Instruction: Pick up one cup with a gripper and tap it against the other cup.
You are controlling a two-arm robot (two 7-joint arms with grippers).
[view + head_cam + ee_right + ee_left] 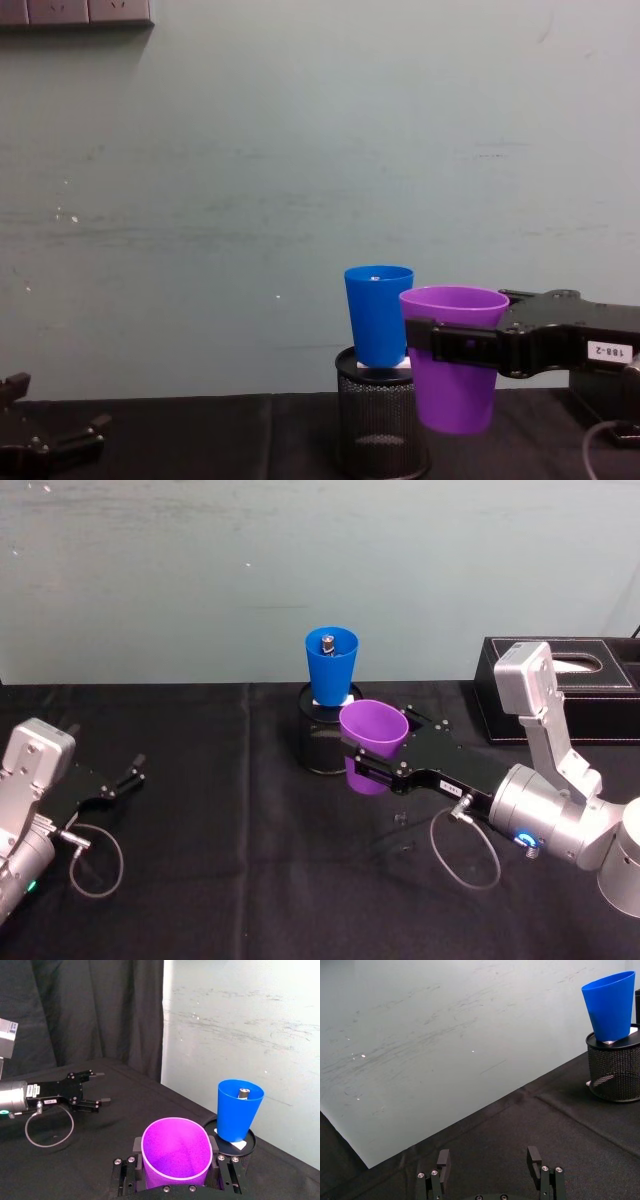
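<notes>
My right gripper (366,767) (440,340) is shut on the purple cup (373,730) (175,1152) (455,355) and holds it upright in the air. The blue cup (331,665) (611,1007) (239,1115) (378,315) stands upright on top of a black mesh pen holder (320,748) (380,425), just behind and left of the purple one. In the right wrist view a small gap shows between the two cups. A small dark metal piece sits inside the blue cup. At the table's left, my left gripper (130,770) (490,1162) (100,1088) rests open, holding nothing.
A black tissue box (600,695) stands at the back right, behind my right arm. A black cloth (220,860) covers the table, and a pale wall (250,180) rises close behind the pen holder. Loose cable loops hang from both wrists.
</notes>
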